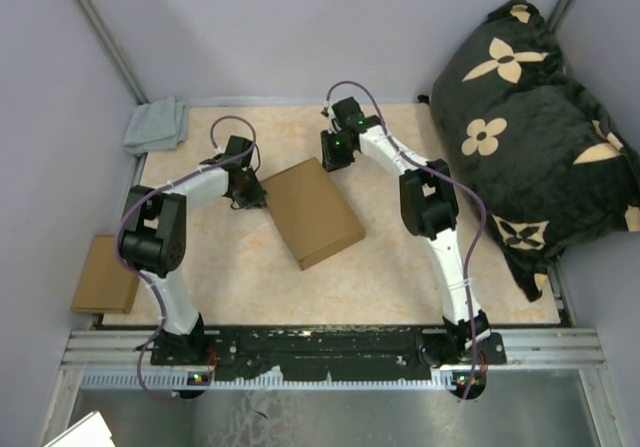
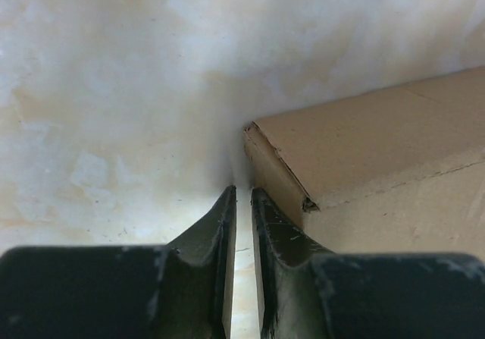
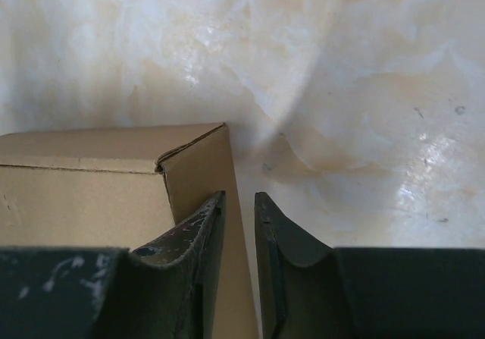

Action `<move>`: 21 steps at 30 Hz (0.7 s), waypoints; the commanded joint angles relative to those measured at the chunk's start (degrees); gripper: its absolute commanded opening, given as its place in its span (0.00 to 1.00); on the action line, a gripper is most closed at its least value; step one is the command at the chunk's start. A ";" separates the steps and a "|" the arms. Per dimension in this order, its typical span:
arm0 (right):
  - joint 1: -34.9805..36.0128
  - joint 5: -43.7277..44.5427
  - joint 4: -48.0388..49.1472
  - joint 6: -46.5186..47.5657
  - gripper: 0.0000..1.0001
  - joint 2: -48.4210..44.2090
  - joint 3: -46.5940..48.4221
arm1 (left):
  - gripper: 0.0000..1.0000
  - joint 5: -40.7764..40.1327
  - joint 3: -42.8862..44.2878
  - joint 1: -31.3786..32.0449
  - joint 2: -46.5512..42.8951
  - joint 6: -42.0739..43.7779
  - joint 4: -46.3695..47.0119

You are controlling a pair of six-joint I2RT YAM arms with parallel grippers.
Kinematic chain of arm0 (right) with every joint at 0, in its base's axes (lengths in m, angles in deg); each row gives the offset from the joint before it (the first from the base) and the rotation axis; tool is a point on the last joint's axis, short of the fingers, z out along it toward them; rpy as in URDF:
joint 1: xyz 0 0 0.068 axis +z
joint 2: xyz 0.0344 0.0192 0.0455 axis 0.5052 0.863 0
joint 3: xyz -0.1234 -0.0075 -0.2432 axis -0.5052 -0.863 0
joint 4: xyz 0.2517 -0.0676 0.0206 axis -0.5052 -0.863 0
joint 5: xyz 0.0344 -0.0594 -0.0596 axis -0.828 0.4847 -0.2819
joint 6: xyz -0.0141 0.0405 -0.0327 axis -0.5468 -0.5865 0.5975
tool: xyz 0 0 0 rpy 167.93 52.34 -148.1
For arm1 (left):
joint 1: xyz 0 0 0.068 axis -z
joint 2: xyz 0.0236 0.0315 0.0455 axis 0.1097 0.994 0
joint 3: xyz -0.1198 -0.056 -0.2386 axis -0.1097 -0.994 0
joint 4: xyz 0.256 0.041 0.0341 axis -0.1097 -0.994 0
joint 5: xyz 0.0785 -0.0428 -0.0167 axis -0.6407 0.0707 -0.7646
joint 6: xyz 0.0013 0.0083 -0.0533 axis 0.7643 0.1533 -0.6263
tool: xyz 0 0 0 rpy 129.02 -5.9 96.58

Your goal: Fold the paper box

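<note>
Paper box [image 1: 312, 212], plain brown corrugated cardboard, lies flat near the middle of the mottled cream table [image 1: 420, 267], turned at an angle to the table's edges, with its lid panel facing up. It sits between the two arms.

The left gripper [image 2: 242, 191] is low at the box's far left corner. Its fingers stand only a narrow slit apart with bare table showing through the gap, so it holds nothing. Its right finger is just beside the box's side wall.

The right gripper [image 3: 239, 195] is at the far right corner, its jaws likewise parted by a narrow slit. Both fingers are outside the wall. The cardboard edge shows in part of the gap with table beside it, so the wall appears not to be clamped, though contact is hard to judge.

A grey folded cloth [image 1: 157, 125] lies at the far left corner of the table. A large flat cardboard piece [image 1: 105, 272] sits at the near left edge. A black cushion [image 1: 530, 117] with cream flowers rests at the right.
</note>
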 commanded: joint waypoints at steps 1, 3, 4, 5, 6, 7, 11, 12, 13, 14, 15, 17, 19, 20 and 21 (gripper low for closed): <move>1.48 -4.28 0.59 -1.19 0.26 -5.54 -2.98 | 0.20 4.68 -2.11 2.51 -3.75 -0.42 7.35; -0.18 -4.19 0.74 -2.79 0.25 -5.92 -2.98 | 0.20 3.06 -3.61 2.13 -6.43 -0.01 3.17; -1.22 -3.89 0.64 -3.31 0.25 -6.03 -2.60 | 0.20 2.12 -4.68 2.10 -8.15 0.35 1.52; -1.81 -2.71 0.39 -3.76 0.25 -6.46 -2.03 | 0.20 0.61 -5.65 2.10 -9.99 0.33 -0.37; -2.34 -0.90 -0.16 -3.91 0.25 -7.09 -1.49 | 0.21 -0.90 -6.58 2.05 -11.79 0.22 -2.07; -2.81 1.33 -0.14 -4.09 0.25 -8.38 -1.47 | 0.22 -1.89 -7.57 2.01 -13.79 0.45 -3.19; -3.76 11.61 5.00 -4.32 0.30 -18.19 -8.08 | 0.41 -3.43 -10.99 1.83 -22.24 1.84 -5.17; -3.79 13.40 7.01 -4.02 0.36 -21.60 -10.45 | 0.49 -3.28 -11.67 1.83 -24.35 2.45 -5.40; -3.80 14.65 8.81 -3.73 0.48 -24.83 -13.28 | 0.64 -2.77 -12.31 1.83 -26.15 3.03 -5.37; -3.90 15.55 10.65 -3.42 0.70 -27.97 -16.20 | 0.83 -1.99 -13.07 1.84 -27.97 3.86 -5.09; -3.89 15.87 12.31 -2.99 0.93 -31.19 -19.16 | 0.97 -1.24 -13.85 1.83 -29.58 4.29 -4.85; -3.89 15.89 14.76 -2.27 0.99 -36.69 -25.07 | 1.00 -0.13 -15.84 1.83 -32.56 5.04 -4.46; -3.89 17.00 14.39 -2.57 0.99 -40.74 -29.84 | 1.00 0.24 -17.31 1.83 -34.28 5.29 -4.52; -3.89 17.80 13.66 -2.88 0.99 -42.35 -31.94 | 1.00 0.39 -17.85 1.83 -34.89 5.38 -4.59; -3.89 18.48 12.76 -2.93 0.99 -44.23 -34.22 | 1.00 0.58 -18.28 1.83 -35.37 5.41 -4.62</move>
